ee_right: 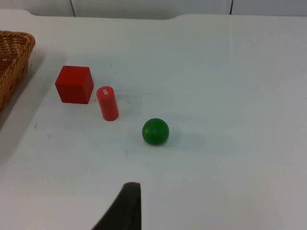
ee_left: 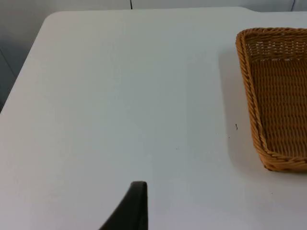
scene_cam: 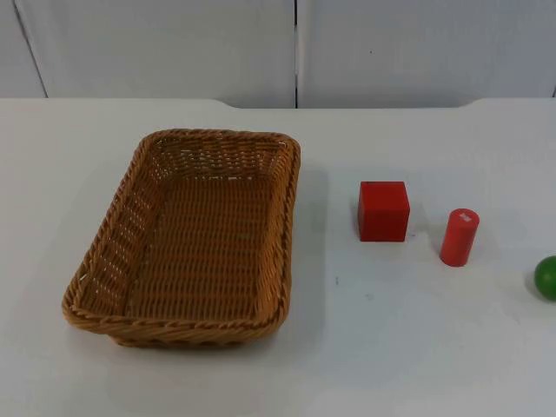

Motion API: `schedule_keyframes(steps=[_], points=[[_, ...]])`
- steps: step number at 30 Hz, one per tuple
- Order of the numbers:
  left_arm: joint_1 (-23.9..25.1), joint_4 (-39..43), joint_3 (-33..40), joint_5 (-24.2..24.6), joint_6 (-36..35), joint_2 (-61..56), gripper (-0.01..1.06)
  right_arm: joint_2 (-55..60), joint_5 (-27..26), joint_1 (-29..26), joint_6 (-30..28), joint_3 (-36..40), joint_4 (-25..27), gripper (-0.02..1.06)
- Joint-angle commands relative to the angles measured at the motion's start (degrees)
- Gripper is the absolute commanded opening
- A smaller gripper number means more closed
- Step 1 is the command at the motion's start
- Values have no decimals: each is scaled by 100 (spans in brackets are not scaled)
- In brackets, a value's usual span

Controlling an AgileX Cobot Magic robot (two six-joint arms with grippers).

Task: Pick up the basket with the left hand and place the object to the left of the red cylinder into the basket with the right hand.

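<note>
A woven tan basket [scene_cam: 217,134] lies flat and empty on the left half of the white table, and its rim [ee_left: 246,81] also appears in the left wrist view. A red cube [scene_cam: 383,211] sits just left of the upright red cylinder [scene_cam: 459,237]. The right wrist view takes in the cube [ee_right: 74,84], the cylinder [ee_right: 107,103] and a corner of the basket [ee_right: 14,57]. My left gripper [ee_left: 136,206] waits over bare table, well to the side of the basket. My right gripper [ee_right: 125,206] waits short of the objects, touching nothing.
A green ball [scene_cam: 547,278] rests at the table's right edge, right of the cylinder, and the right wrist view has the ball [ee_right: 155,131] nearest my right gripper. The grey partition wall [scene_cam: 295,43] closes the table's far side.
</note>
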Motion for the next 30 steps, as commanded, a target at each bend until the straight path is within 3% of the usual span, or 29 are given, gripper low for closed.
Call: schedule_keyframes(steps=[1, 30], points=[[5, -43, 34, -59, -9, 62, 105, -21, -32, -18, 4, 12, 9, 105], [5, -40, 34, -70, 13, 269, 105, -21, -32, -18, 4, 12, -2, 105]])
